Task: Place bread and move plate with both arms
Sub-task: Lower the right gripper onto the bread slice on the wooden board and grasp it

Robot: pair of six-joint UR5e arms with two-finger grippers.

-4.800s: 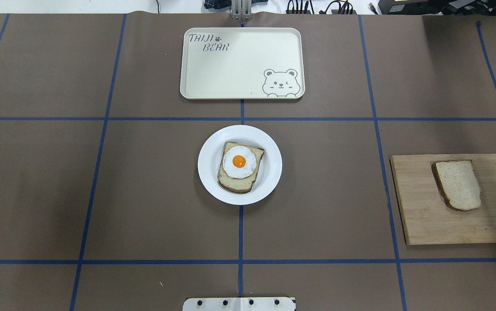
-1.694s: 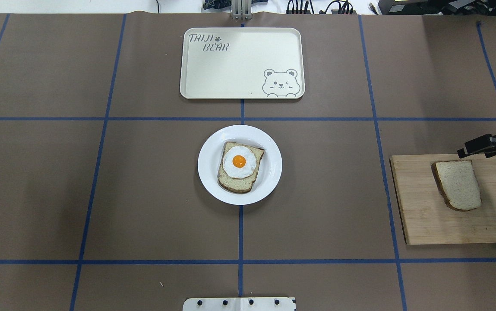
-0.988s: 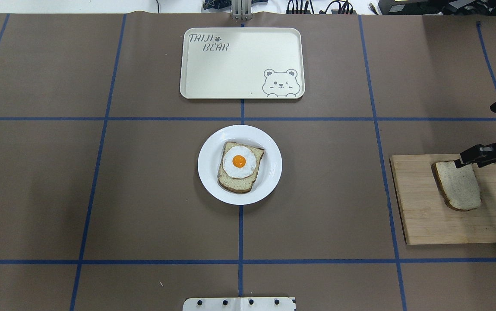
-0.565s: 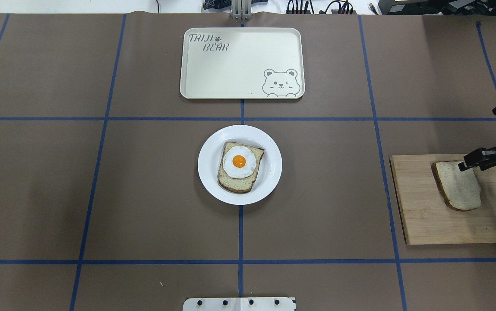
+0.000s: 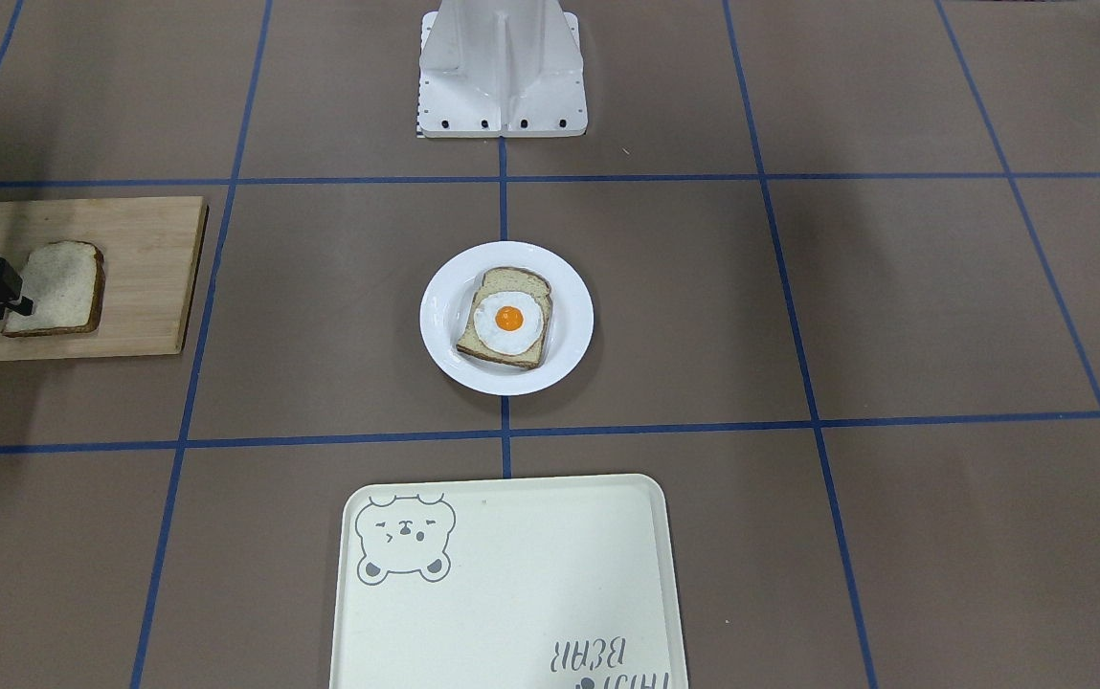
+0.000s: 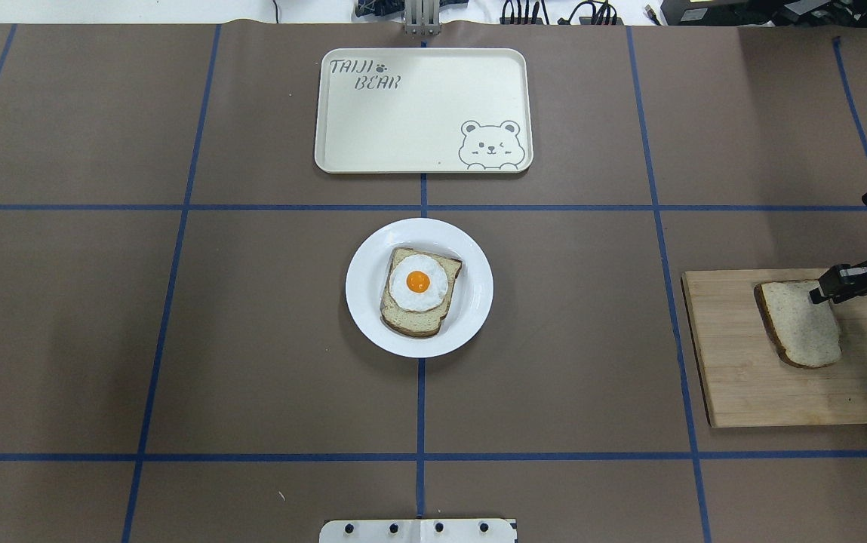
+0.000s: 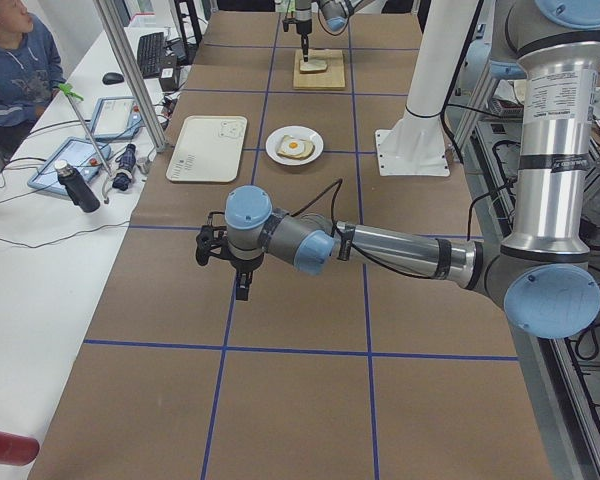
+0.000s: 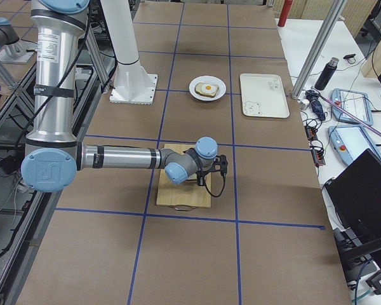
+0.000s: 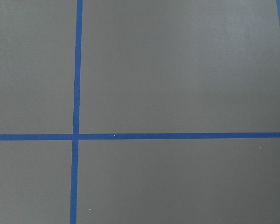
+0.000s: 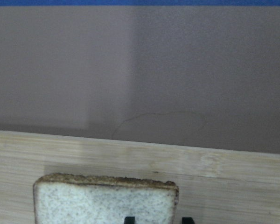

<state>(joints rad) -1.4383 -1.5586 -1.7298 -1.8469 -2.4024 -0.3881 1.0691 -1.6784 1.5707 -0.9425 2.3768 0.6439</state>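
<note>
The plain bread (image 6: 801,323) lies flat on a wooden board (image 6: 750,392) at the table's right. My right gripper (image 6: 825,290) points down at the slice's far right corner. In the right wrist view its two fingertips (image 10: 129,219) stand slightly apart, one over the bread (image 10: 105,200) and one just past its side edge. The white plate (image 6: 478,302) sits at the table's centre and holds a slice topped with a fried egg (image 6: 418,290). My left gripper (image 7: 242,283) hangs over bare table far to the left; I cannot tell its jaws.
The cream bear tray (image 6: 403,128) lies beyond the plate at the far side. The white stand (image 5: 502,67) rises at the robot's side of the table. Blue tape lines cross the brown table cover. An operator sits beyond the table in the exterior left view.
The right gripper came in from the right edge and dropped onto the bread's far corner. Over the last second it slid slightly to the right. Bread and plate have not moved.
</note>
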